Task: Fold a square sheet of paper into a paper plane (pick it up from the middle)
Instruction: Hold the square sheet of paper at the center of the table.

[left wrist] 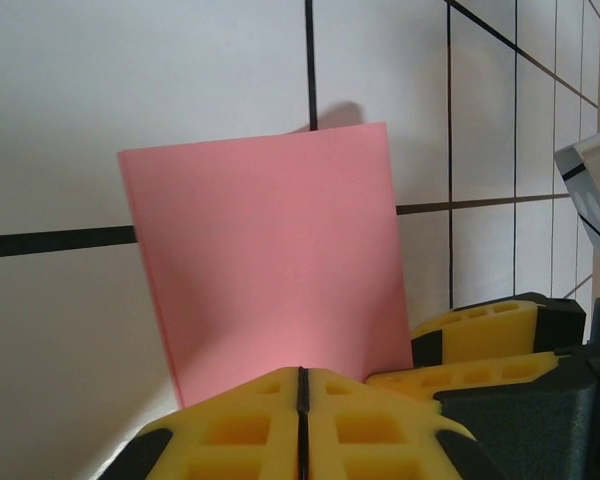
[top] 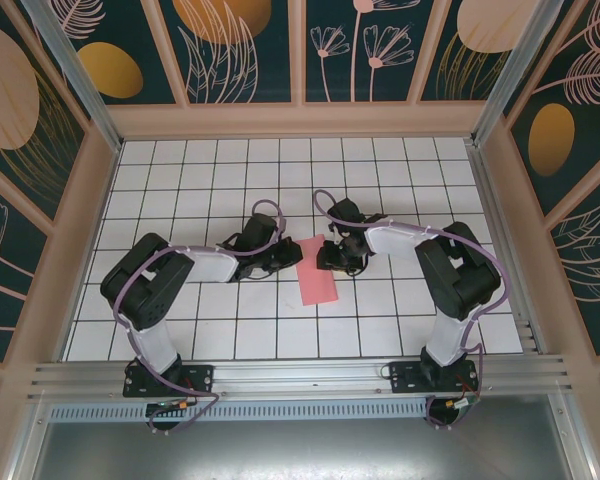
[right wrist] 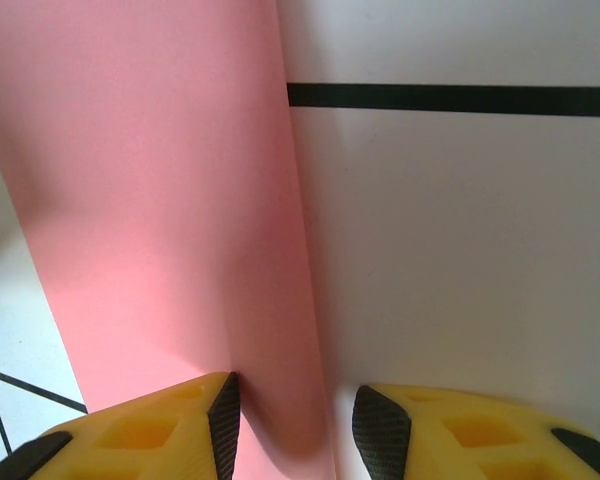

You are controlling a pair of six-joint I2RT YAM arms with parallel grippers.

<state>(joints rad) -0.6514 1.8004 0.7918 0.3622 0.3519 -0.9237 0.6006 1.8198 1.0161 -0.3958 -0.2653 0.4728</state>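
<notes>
Square sheet of paper: lies about mid-table on the white grid table, between the two grippers. Reads from above as a narrow pink strip, long axis running away from the arm bases. Shows a faint second layer along one long edge in the left wrist view, so looks folded over. Left gripper: sits at the near edge of the sheet, yellow fingers pressed together with only a thin seam between them. Hides the sheet's near edge behind the tips; cannot tell whether any paper is caught in that seam. Right gripper: stands with jaws apart, a moderate gap, not clamped. Straddles one long edge of the sheet: one fingertip over the pink surface, the other over bare white tile, the paper's edge running down into the gap between the dark pads. Shows a soft shadow along that edge; cannot tell whether the pads touch the paper or the table. From above, comes in at the strip's right side, opposite the left gripper, both tips close to the sheet.
</notes>
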